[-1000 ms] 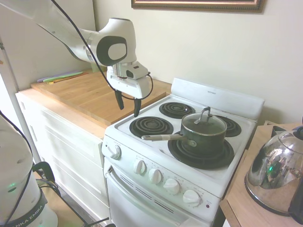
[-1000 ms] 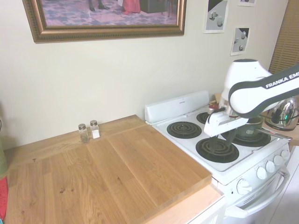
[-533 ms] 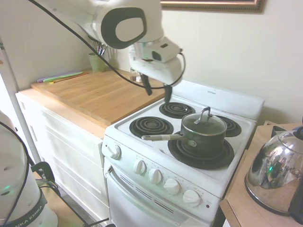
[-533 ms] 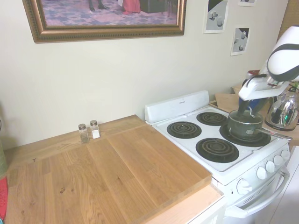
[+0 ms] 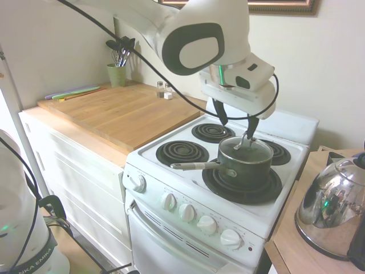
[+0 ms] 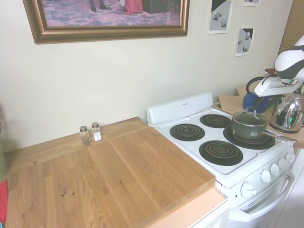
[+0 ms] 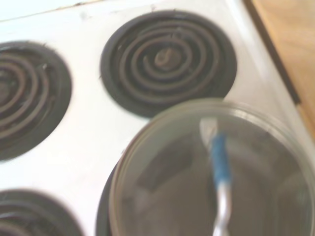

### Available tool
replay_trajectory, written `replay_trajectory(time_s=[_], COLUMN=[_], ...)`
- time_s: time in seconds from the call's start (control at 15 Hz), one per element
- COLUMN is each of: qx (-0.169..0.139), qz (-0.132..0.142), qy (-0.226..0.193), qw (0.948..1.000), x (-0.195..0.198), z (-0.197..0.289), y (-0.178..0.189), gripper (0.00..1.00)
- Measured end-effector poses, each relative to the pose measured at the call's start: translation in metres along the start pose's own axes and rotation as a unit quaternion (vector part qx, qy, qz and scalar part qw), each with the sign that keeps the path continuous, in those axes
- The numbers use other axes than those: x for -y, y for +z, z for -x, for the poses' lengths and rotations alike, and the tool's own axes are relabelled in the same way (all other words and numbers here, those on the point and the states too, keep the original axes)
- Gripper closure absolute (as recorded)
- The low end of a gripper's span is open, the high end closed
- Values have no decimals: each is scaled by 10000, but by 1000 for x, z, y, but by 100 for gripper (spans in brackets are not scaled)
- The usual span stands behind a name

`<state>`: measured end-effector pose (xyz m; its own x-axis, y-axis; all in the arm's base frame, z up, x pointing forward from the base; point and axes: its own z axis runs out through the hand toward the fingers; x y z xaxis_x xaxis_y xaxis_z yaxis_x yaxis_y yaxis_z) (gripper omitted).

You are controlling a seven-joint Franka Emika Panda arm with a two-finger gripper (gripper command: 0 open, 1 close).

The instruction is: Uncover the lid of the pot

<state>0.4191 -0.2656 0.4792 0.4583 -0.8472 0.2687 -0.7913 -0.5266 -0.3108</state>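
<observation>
First exterior view: pincer (image 5: 236, 128) released, dark fingers spread, hanging just above the lid (image 5: 246, 149). Round clear glass, metal rim, arched metal loop handle, seated on one dark straight-sided pot (image 5: 244, 166) below. Four black coil burners on white stove (image 5: 171, 171). Shiny chrome kettle (image 5: 331, 208) well off to one side.

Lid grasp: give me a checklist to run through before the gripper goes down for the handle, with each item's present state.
1. Lid seated on the pot: ok.
2. Pot sits on its burner, upright: ok.
3. Gripper open, fingers apart: ok.
4. Gripper above the lid's handle: ok; handle shows in the wrist view.
5. Fingers straddle the handle squarely: cannot tell.
6. Kettle stands apart from the pot: ok.
</observation>
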Motion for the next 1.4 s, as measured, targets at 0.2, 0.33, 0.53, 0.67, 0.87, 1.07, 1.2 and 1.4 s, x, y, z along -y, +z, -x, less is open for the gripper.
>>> replay_trajectory(time_s=[0.2, 0.33, 0.53, 0.67, 0.87, 1.07, 1.2, 1.4], qx=[60, 259, 364, 393, 440, 458, 459, 456], qz=[-88, -107, -46, -27, 7, 35, 48, 57], qy=[-56, -210, -350, -422, -402, -346, -313, -273], qw=[9999, 9994, 9987, 9983, 9982, 9983, 9984, 9986], x=[9, 12, 21, 29, 27, 20, 17, 13], z=[-25, -34, -30, -24, -20, -20, -22, -23], y=[14, 25, 34, 37, 42, 45, 46, 46], gripper=[100, 100, 100, 100, 100, 100, 100, 100])
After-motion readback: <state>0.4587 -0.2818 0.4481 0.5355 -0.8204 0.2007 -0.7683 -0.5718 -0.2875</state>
